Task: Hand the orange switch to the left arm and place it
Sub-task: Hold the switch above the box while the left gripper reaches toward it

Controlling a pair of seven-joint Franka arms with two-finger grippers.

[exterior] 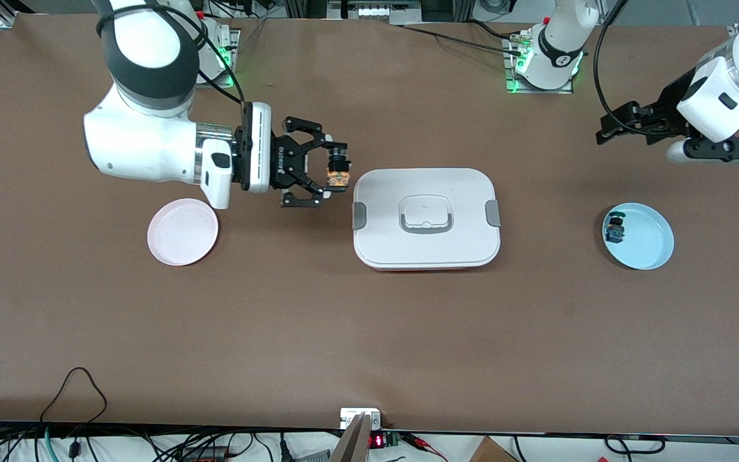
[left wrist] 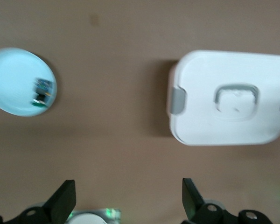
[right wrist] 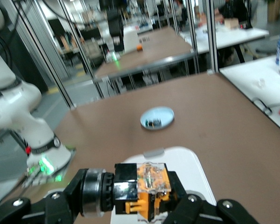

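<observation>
one orange switch in right tool; one box, two plates.

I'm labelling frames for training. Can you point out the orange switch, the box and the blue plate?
orange switch (exterior: 338,172): front view, its orange body between the right gripper's fingers.
box (exterior: 426,186): front view, bare lid above the handle.
blue plate (exterior: 648,237): front view, bare inner surface.

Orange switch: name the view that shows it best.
The right wrist view: the switch fills the foreground, gripped in the right hand. The front view shows it small beside the box. The left wrist view misses it.
</observation>
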